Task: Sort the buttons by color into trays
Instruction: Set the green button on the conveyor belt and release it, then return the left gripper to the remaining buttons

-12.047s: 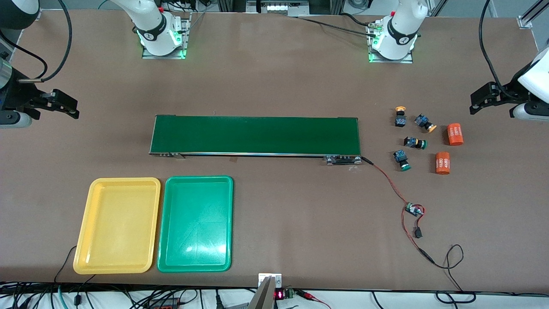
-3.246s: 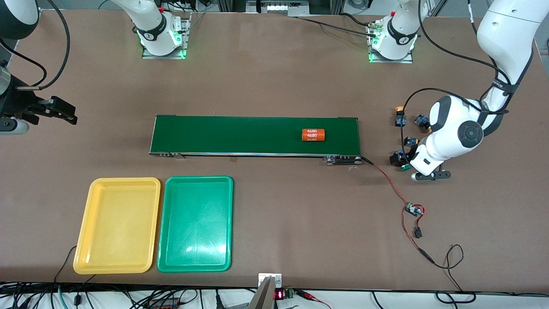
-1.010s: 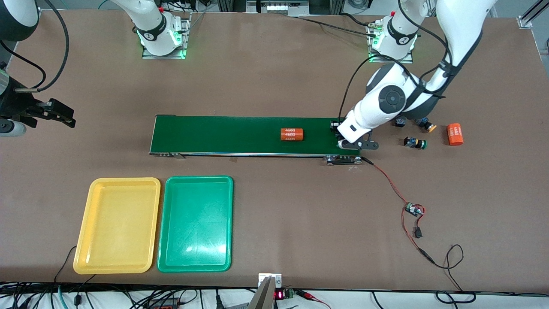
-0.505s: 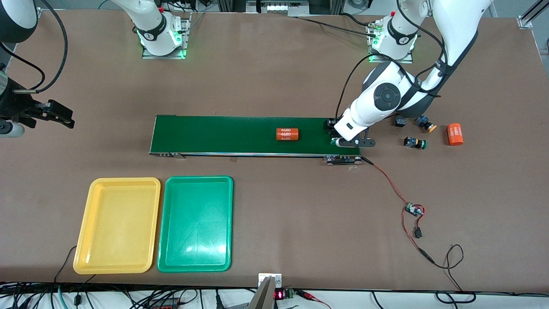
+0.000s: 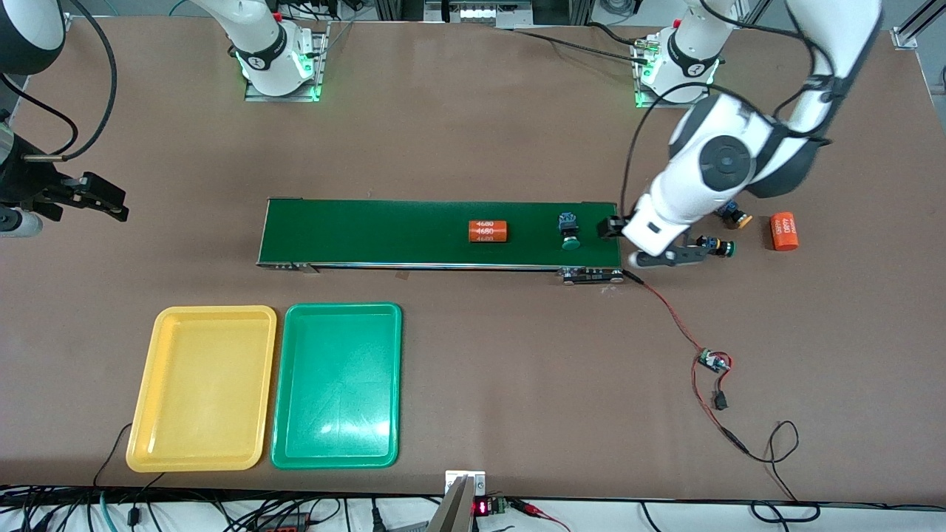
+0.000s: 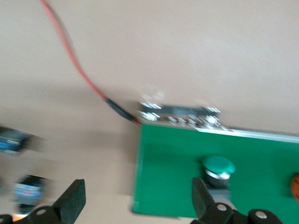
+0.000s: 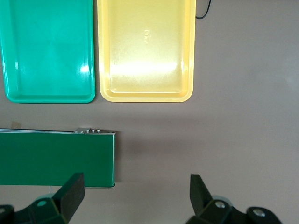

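- Neither tray holds anything: the yellow tray (image 5: 201, 388) and the green tray (image 5: 337, 385) lie side by side on the surface (image 5: 473, 148), nearer to the front camera than the conveyor belt (image 5: 414, 233), toward the right arm's end.
- One green-capped button (image 5: 568, 230) stands on the belt, close to the end toward the left arm; an orange cylinder printed "4680" (image 5: 488, 231) lies on the belt too, farther along toward the right arm's end.
- The other buttons are not on the belt: a second green-capped button (image 5: 718, 245) and an orange-capped button (image 5: 733, 215) lie on the bare surface off the belt's end, toward the left arm's end. The left arm covers the spot just beside them, so I cannot see a fourth button.
- A second orange cylinder (image 5: 784, 230) lies on the surface near those buttons.
- The left gripper (image 5: 641, 244) hangs over the belt's end, its fingers spread wide with nothing between them.
- The right gripper (image 5: 92, 194) waits over the surface toward the right arm's end of the belt, fingers wide apart and empty.
- In my judgement the sort is at an early stage: no button is in a tray, one rides the belt, and the rest need placing on it.
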`<state>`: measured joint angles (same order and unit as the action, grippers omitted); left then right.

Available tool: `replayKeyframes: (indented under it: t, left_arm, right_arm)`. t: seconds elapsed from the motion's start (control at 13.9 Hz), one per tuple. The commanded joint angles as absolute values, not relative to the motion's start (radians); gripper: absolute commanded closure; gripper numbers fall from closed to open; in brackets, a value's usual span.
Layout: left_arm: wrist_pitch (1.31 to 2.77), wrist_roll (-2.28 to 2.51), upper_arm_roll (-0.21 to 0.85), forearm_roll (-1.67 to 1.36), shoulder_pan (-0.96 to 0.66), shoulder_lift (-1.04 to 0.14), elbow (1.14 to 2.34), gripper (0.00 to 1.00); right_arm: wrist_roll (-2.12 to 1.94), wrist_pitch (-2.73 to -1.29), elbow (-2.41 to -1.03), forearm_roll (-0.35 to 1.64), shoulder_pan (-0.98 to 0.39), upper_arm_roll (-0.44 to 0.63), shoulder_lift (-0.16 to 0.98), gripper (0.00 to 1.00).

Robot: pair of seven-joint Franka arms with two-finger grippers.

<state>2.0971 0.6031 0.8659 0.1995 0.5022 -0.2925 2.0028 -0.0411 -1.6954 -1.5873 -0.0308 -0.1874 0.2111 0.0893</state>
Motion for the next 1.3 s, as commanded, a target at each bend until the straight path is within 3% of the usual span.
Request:
replayKeyframes:
  t: [0.0, 0.43, 0.5, 0.58, 0.72, 1.01, 1.23]
  left_arm:
    - [2.054, 0.581, 0.870, 0.316, 0.552, -0.290, 1.983, 0.01]
    - [2.069, 0.610, 0.868, 0.319, 0.736, -0.319, 2.071, 0.13]
    - [2.089, 0.609, 0.868, 0.319, 0.774, -0.325, 2.083, 0.13]
    - [2.101, 0.609, 0.868, 0.321, 0.793, -0.346, 2.083, 0.03]
    - [2.102, 0.598, 0.867, 0.346, 0.795, -0.360, 2.066, 0.00]
    - [2.065, 0.472, 0.867, 0.382, 0.796, -0.382, 1.991, 0.00]
    - [1.868, 0.342, 0.868, 0.383, 0.782, -0.469, 1.821, 0.00]
  right_arm:
    - [-0.038, -1.706, -1.595, -0.015, -0.183, 0.207, 0.083, 0.00]
    - [-0.038, -1.707, -1.595, -0.015, -0.183, 0.209, 0.083, 0.00]
    - [-0.038, -1.709, -1.595, -0.015, -0.183, 0.209, 0.083, 0.00]
    - [-0.038, -1.709, -1.595, -0.015, -0.183, 0.209, 0.083, 0.00]
    - [-0.038, -1.709, -1.595, -0.015, -0.183, 0.209, 0.083, 0.00]
    - [-0.038, -1.709, -1.595, -0.015, -0.186, 0.207, 0.083, 0.00]
    - [-0.038, -1.720, -1.594, -0.015, -0.187, 0.207, 0.083, 0.00]
